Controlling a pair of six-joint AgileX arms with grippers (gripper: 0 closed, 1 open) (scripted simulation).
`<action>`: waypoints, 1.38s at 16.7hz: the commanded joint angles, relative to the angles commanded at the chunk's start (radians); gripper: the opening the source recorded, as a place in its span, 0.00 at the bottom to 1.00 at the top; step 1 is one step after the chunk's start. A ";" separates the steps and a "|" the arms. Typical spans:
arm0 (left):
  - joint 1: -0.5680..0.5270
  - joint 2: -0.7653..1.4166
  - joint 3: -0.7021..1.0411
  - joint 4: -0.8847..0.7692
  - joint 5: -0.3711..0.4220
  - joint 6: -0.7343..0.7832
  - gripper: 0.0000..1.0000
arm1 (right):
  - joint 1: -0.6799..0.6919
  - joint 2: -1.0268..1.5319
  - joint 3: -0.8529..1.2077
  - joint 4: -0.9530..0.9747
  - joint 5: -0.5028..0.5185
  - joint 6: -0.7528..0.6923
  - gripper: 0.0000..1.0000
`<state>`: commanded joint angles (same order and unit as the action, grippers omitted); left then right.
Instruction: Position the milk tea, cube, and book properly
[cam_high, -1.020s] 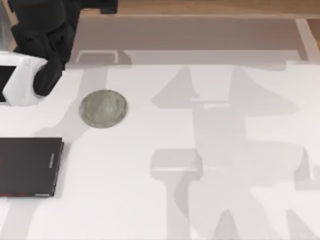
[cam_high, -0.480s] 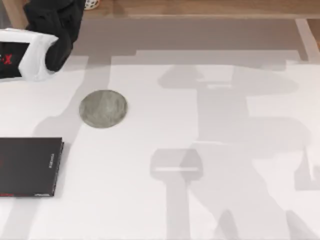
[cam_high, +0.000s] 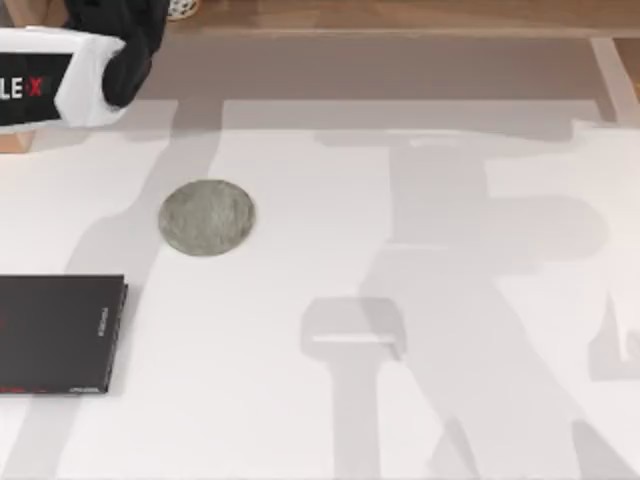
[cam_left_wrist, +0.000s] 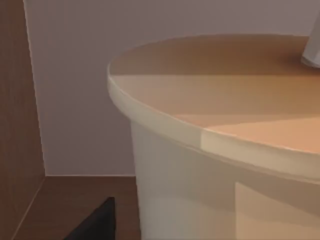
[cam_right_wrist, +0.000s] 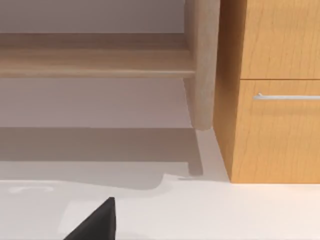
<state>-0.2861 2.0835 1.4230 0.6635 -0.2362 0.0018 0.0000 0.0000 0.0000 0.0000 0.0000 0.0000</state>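
The milk tea (cam_left_wrist: 215, 150) looms close in the left wrist view: an orange-tan lid with a pale rim, and the white straw (cam_left_wrist: 312, 50) at its edge. One black finger (cam_left_wrist: 97, 225) of my left gripper stands beside the cup wall with a gap between them, so the gripper is open. From above, my left arm (cam_high: 90, 60) reaches over the table's far left corner, with a tan sliver of wooden furniture beneath it. A black finger (cam_right_wrist: 97, 220) of my open right gripper hangs over the white table. The cube is out of view.
A round grey coaster (cam_high: 207, 217) lies left of centre. A thin flat black book (cam_high: 55, 333) rests at the left edge. Beyond the table stand a wooden drawer cabinet (cam_right_wrist: 275, 100) and a low shelf (cam_right_wrist: 95, 60).
My left arm has swung away from the coaster toward the far left corner, and a tan sliver of wooden furniture now shows beneath it. The coaster and black book have not moved.
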 joint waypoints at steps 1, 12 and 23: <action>0.000 0.000 0.000 0.000 0.000 0.000 1.00 | 0.000 0.000 0.000 0.000 0.000 0.000 1.00; 0.000 0.000 0.000 0.000 0.000 0.000 0.17 | 0.000 0.000 0.000 0.000 0.000 0.000 1.00; -0.003 -0.002 0.000 0.000 0.000 0.001 0.00 | 0.000 0.000 0.000 0.000 0.000 0.000 1.00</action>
<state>-0.2892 2.0815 1.4230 0.6635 -0.2365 0.0033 0.0000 0.0000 0.0000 0.0000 0.0000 0.0000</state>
